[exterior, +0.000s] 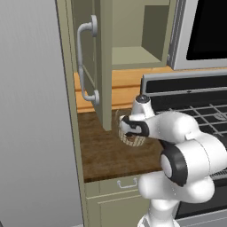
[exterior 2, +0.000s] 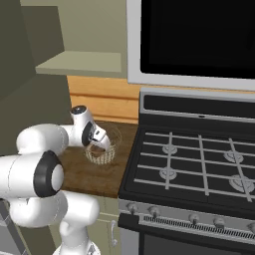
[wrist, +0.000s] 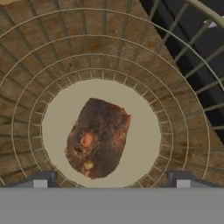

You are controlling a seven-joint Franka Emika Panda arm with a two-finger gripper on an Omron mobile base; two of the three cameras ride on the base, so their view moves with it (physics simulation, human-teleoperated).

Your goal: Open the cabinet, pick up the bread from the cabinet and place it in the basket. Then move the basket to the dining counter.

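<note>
Here, bread (wrist: 98, 139) (unlabelled) inside basket (wrist: 183, 144), pincer (wrist: 111, 183) spread above

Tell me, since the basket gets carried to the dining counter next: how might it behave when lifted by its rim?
The wire basket looks thin and open-meshed, so probably light and slightly springy. Its bowl shape suggests it could tilt if gripped on one side. The bread lies loose on its flat bottom and might slide.
</note>
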